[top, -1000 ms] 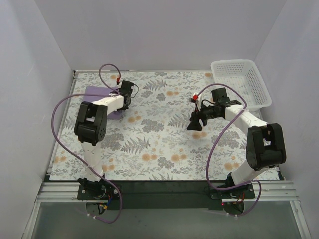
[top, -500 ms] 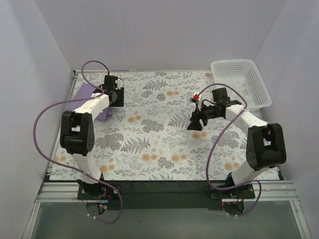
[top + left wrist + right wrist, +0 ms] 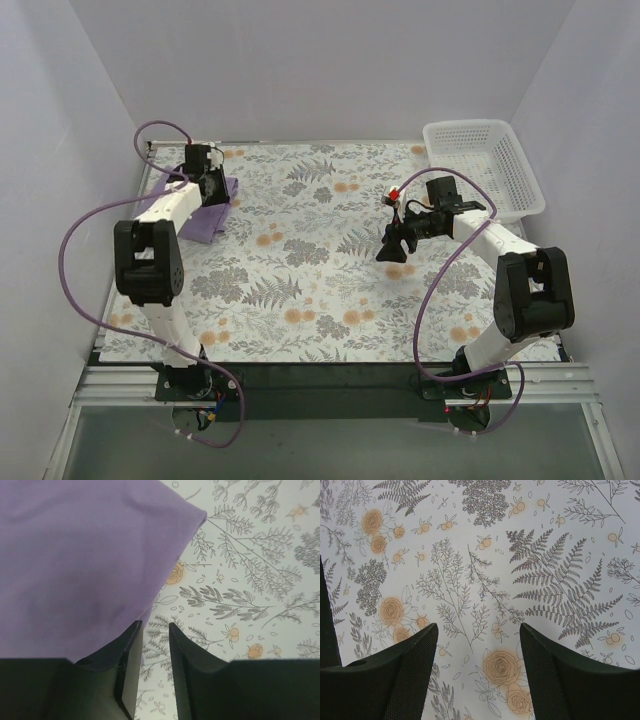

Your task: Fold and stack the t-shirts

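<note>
We see the t-shirt (image 3: pixel 203 222) at the far left of the table, lying flat as a compact purple piece on the floral cover (image 3: pixel 320 280). From the top view the left arm (image 3: pixel 165 205) reaches far and left, crossing over part of the shirt, so we can't see its whole outline. No print shows on the cloth, only soft creases.

Left gripper (image 3: pixel 155 625): in the wrist view it sits at the shirt's edge, jaws almost together with only a narrow slot left. Through that slot we see the floral cover, plus a sliver of purple at the top. The left finger (image 3: pixel 127 655) overlaps the shirt's hem in this view, while the other finger is over bare cover. We see nothing pinched between them, and we cannot tell whether the finger touches the cloth or is just above it. A rounded corner of the shirt points to the upper right of that view.

Right gripper (image 3: pixel 477 630): jaws spread wide and empty, with only ferns and orange flowers between the two dark fingers (image 3: pixel 405 670). From the top view it hangs over the right half of the table, well apart from the shirt.

A white lattice basket (image 3: pixel 490 160) sits at the far right corner, beyond the right arm (image 3: pixel 500 245).
</note>
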